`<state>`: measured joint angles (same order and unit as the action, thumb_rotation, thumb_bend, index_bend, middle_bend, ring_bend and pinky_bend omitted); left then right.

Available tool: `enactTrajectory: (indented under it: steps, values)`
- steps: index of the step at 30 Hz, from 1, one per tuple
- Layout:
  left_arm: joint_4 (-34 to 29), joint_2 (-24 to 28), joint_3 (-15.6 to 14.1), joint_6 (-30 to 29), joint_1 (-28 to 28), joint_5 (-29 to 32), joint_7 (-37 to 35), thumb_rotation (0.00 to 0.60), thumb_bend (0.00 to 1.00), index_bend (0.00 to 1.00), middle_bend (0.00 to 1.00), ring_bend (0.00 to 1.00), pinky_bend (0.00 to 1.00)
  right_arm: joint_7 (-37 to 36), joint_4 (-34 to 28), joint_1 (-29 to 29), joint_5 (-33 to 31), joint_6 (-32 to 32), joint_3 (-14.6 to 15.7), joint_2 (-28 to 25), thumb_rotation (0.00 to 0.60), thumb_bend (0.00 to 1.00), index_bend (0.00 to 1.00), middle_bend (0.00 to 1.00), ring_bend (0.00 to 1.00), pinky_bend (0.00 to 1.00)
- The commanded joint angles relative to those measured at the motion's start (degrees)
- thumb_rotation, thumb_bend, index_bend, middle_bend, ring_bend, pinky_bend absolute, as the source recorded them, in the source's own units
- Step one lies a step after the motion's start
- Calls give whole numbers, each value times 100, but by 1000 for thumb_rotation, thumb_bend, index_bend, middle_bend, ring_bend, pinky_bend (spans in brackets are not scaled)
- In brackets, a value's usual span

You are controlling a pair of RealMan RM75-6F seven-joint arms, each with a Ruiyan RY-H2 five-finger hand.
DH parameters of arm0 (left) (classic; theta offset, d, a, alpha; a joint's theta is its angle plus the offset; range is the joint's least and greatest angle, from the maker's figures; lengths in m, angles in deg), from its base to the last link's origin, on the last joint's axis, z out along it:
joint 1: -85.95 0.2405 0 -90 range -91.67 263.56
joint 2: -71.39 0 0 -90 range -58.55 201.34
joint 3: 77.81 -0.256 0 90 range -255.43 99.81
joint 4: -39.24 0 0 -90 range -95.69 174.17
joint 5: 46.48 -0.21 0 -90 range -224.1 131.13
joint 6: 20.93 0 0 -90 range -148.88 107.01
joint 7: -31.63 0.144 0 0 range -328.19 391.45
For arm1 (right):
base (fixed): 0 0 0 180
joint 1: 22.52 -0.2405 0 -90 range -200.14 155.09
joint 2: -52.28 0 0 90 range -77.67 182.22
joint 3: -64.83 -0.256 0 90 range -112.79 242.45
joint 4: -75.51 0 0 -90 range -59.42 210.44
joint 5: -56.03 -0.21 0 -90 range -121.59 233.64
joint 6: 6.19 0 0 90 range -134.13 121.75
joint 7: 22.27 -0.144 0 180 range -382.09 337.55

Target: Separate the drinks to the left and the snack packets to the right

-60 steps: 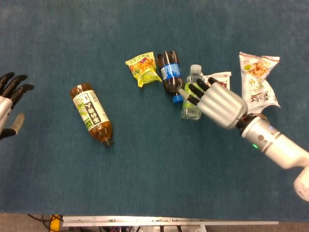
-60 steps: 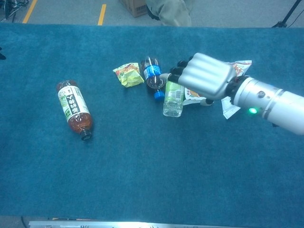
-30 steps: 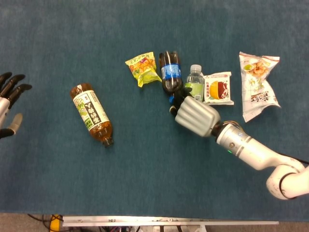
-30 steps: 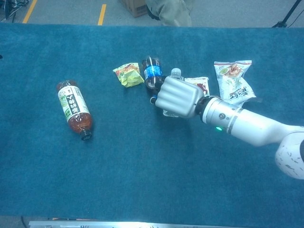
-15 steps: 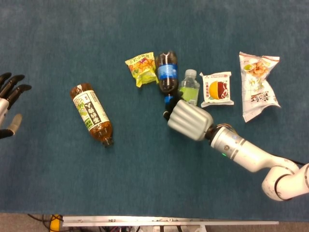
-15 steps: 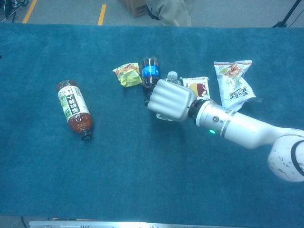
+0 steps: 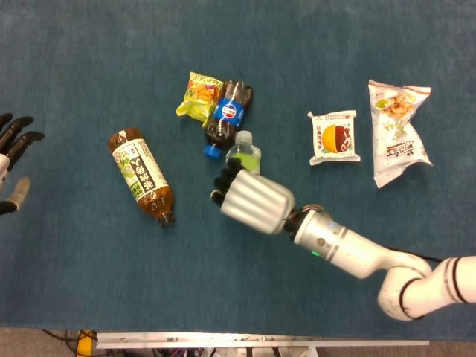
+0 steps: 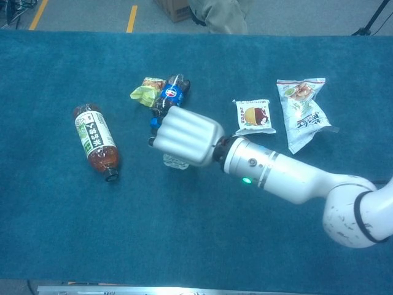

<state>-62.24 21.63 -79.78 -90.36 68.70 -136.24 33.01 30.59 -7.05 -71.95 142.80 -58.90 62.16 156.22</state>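
Blue-green carpet covers the worktop (image 7: 89, 67), and we look down on it from above. Our right hand (image 7: 251, 201) lies near the middle, knuckles up, fingers curled over the lower body of a small clear water bottle (image 7: 244, 152). The bottle lies under and just beyond the hand, its cap end sticking out past the fingertips. In the chest view its base shows beneath the hand (image 8: 185, 136), and we are pushing it along, not grasping it.

Touching the water bottle's cap end is a dark cola bottle (image 7: 227, 110) with a blue label and blue cap. A small yellow snack packet (image 7: 198, 95) rests against the cola bottle's left side.

Well to the left lies an amber tea bottle (image 7: 141, 176), on its side, apart from everything else. Our left hand (image 7: 11, 163) is at the far left edge of the head view, fingers spread and holding nothing.

To the right of the hand, well apart, sit a small white snack packet (image 7: 335, 136) and a taller white packet (image 7: 399, 132) beside it.
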Motion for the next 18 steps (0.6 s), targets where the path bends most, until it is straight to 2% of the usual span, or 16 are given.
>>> enactTrajectory:
  steps: [1,4,6,10,12,18]
  values:
    - [-7,5,1,-9,6,-3,2,600,455,165,92,50,131,55,106,-42,5,4,-54,207,600,37,536,468,416,375]
    - [-15,17,1,-25,16,-11,11,600,455,165,92,50,131,150,154,-30,-54,7,-74,306,600,37,535,462,401,375]
    - [-23,25,8,-43,22,-15,15,600,455,165,92,50,131,275,142,-15,-122,22,-87,296,600,37,489,425,351,375]
    - [-36,42,15,-77,37,-25,26,600,455,165,92,50,131,441,1,34,-291,25,-140,133,600,38,287,321,245,362]
    - [-44,46,21,-78,36,-26,40,600,455,165,92,50,131,469,-116,59,-350,0,-171,16,600,38,229,296,227,357]
    - [-95,79,79,5,-48,-9,140,600,455,165,92,50,131,474,-592,164,-429,-141,-195,-504,600,41,193,281,217,353]
